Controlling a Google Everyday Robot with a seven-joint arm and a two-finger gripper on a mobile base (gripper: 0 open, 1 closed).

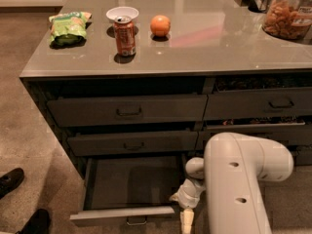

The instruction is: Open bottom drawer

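Note:
The bottom drawer (127, 184) of the left stack stands pulled out towards me, its dark grey box empty. Its low front (122, 213) sits near the frame's lower edge, with the small loop handle (136, 222) under it. My gripper (186, 219) hangs at the end of the white arm (239, 189), just right of the drawer front's right end and beside the handle, not on it. The two taller drawers above, upper (127, 109) and middle (131, 143), are closed.
On the grey countertop (204, 43) are a green chip bag (68, 27), a soda can (125, 35), a white bowl (122, 13), an orange (160, 25) and a snack jar (287, 16). The neighbouring drawer stack (258, 104) is at right. Two black shoes (12, 180) are on the floor at left.

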